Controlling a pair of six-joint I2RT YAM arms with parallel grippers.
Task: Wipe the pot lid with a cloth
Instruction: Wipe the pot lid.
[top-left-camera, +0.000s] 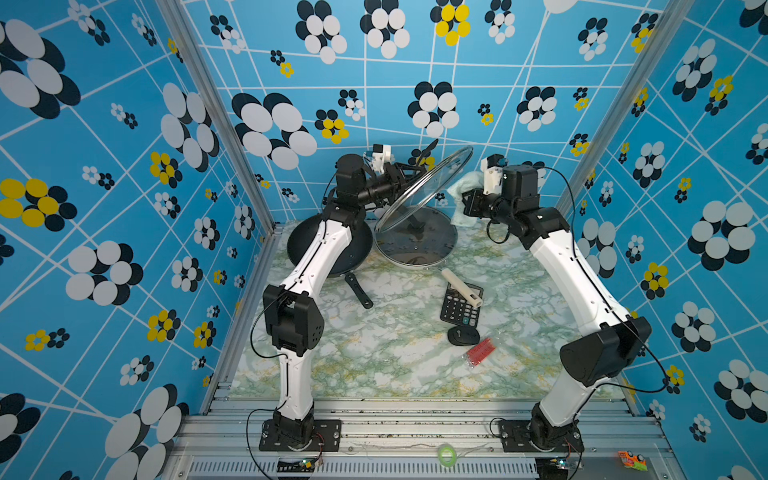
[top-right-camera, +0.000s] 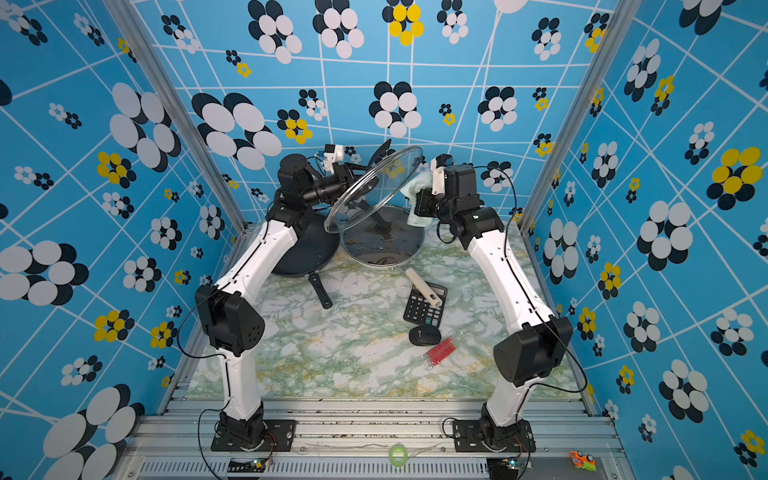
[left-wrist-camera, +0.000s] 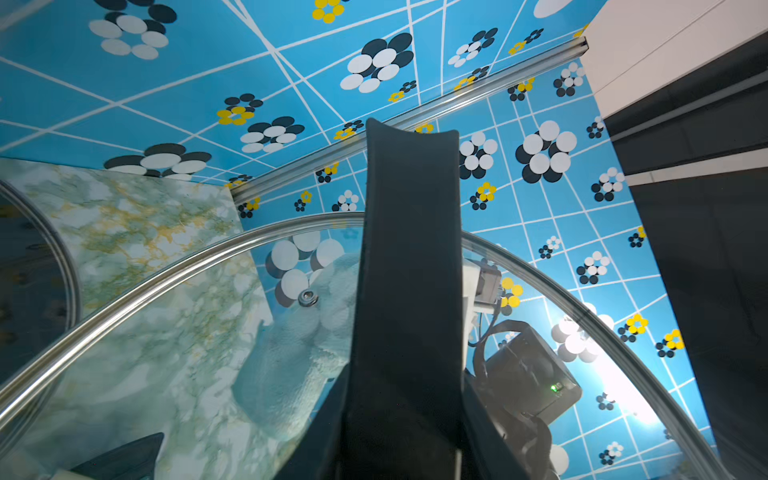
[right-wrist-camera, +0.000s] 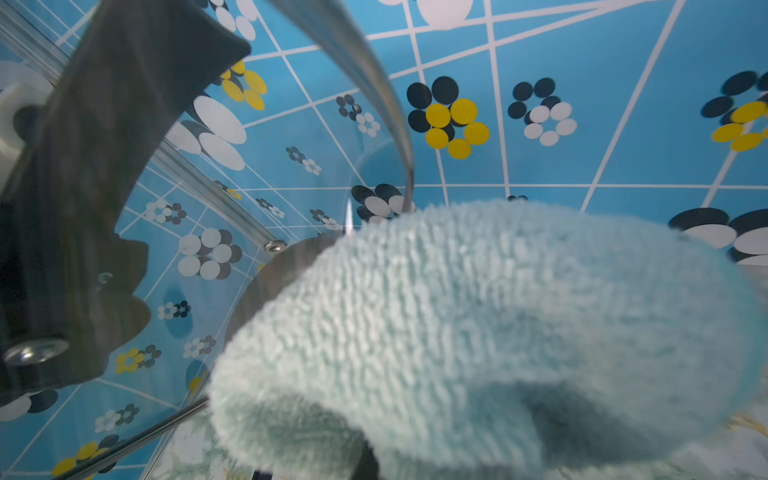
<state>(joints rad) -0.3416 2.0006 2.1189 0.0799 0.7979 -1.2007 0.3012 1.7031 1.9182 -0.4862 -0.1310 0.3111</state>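
The glass pot lid (top-left-camera: 428, 187) (top-right-camera: 374, 187) with a steel rim hangs tilted on edge above the back of the table. My left gripper (top-left-camera: 409, 170) (top-right-camera: 357, 172) is shut on its black handle (left-wrist-camera: 409, 291), which fills the middle of the left wrist view. From the opposite side, my right gripper (top-left-camera: 467, 199) (top-right-camera: 417, 199) is shut on the pale mint-green cloth (top-left-camera: 463, 189) (top-right-camera: 415, 187). The cloth (right-wrist-camera: 478, 332) lies bunched against the lid's glass and hides the right fingers. It also shows through the glass (left-wrist-camera: 299, 353).
Under the lid stand a dark frying pan (top-left-camera: 328, 245) and a steel-rimmed round pot (top-left-camera: 415, 245). Nearer the front lie a calculator (top-left-camera: 461, 309) with a cream cylinder (top-left-camera: 461, 286) on it, a black oval thing (top-left-camera: 463, 336) and a red packet (top-left-camera: 478, 351).
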